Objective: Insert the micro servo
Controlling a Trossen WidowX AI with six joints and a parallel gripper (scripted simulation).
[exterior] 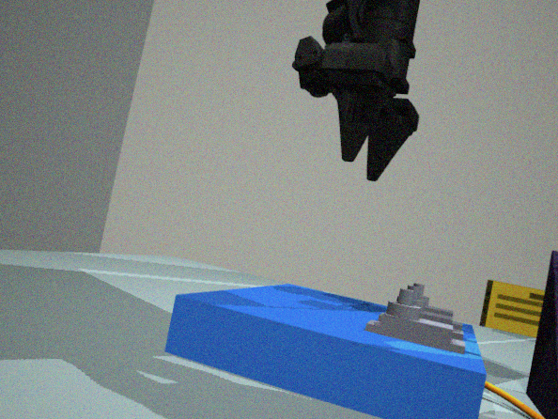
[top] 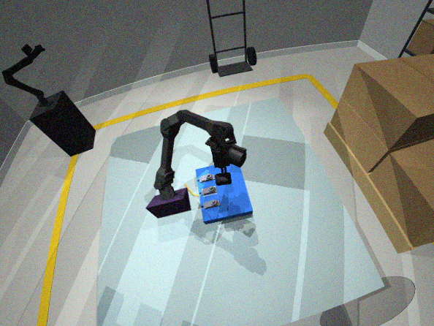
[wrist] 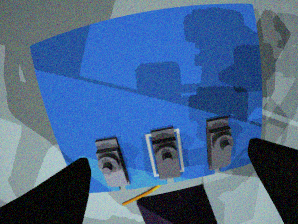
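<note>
The micro servo (top: 209,190) (wrist: 166,155) sits inside the white outline (wrist: 151,160) on the blue deck (top: 237,197) (exterior: 305,366) (wrist: 120,55), between two similar servos. Its output shaft points up and it looks level with its neighbours; in the exterior view the servos overlap, so its ears are not seen separately. The orange cable (top: 191,191) (exterior: 512,398) (wrist: 141,195) runs out at the deck's side near this servo; how it lies in the notch is too small to tell. My gripper (top: 223,179) (exterior: 360,170) is open and empty, high above the deck, touching nothing.
The other servos (top: 207,177) (top: 211,204) (wrist: 111,162) (wrist: 219,144) stand on either side of the outlined one. The dark purple arm base (top: 169,205) (wrist: 180,205) is beside the deck's cable side. Large cardboard boxes (top: 394,99) stand farther right.
</note>
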